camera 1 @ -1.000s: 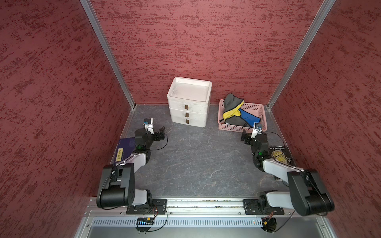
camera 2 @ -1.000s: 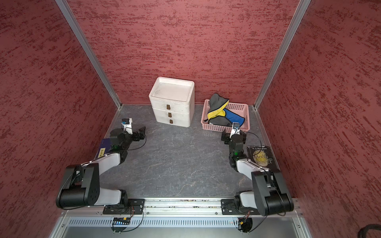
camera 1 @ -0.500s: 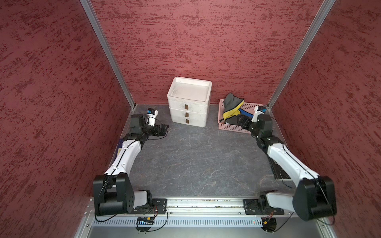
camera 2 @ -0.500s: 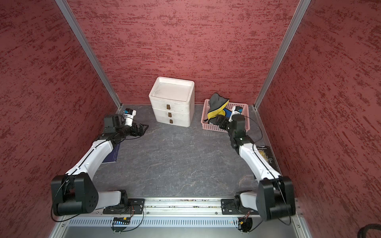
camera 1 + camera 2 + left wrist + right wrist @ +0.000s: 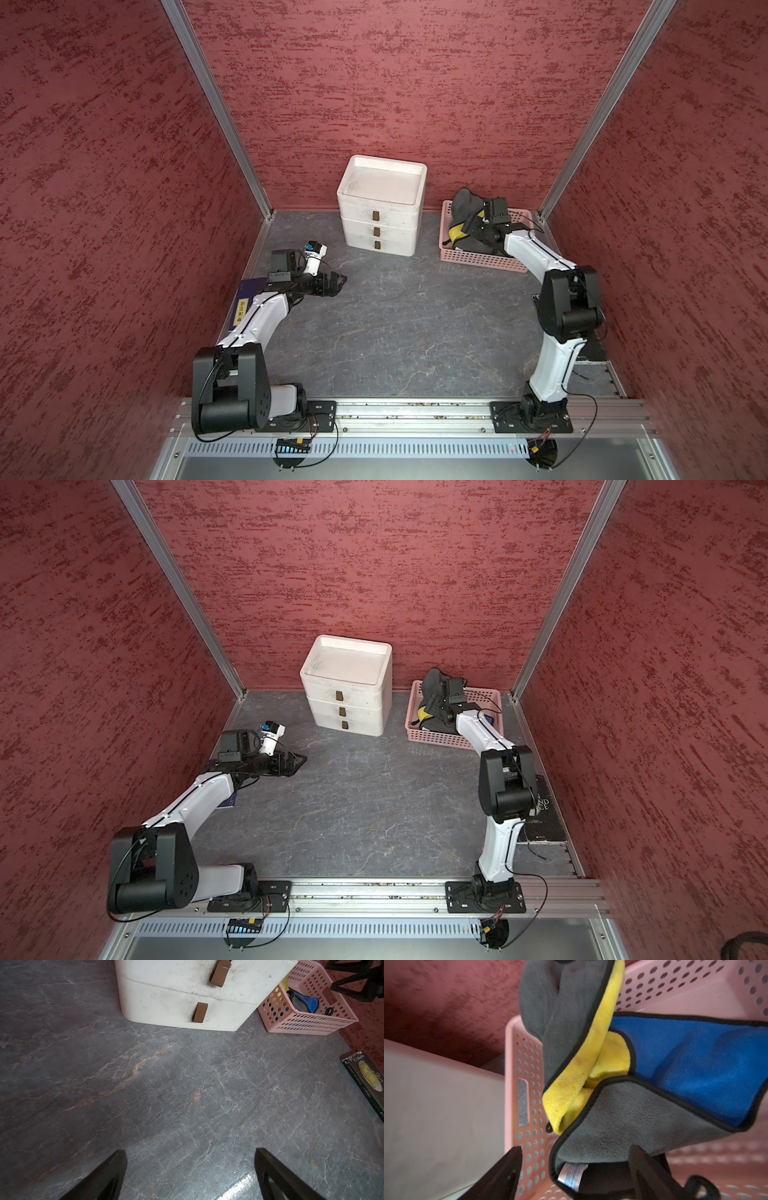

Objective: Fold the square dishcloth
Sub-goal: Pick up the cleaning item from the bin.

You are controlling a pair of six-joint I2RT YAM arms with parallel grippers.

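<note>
Dishcloth [image 5: 633,1122], soft, light, floppy grey-and-blue plush, lies crumpled in the pink perforated basket [image 5: 529,1088] with its labelled corner between the spread jaws of my right gripper [image 5: 575,1148], not yet pinched, and I judge that bound corner the surest hold.

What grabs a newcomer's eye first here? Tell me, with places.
The pink basket at the back right of the table, stuffed with grey, yellow and blue dishcloths, stands out first, with the right pincer inside it, jaws apart around a grey corner. Beside it at the back stands a white drawer unit, while the left pincer hovers open over the table.
</note>
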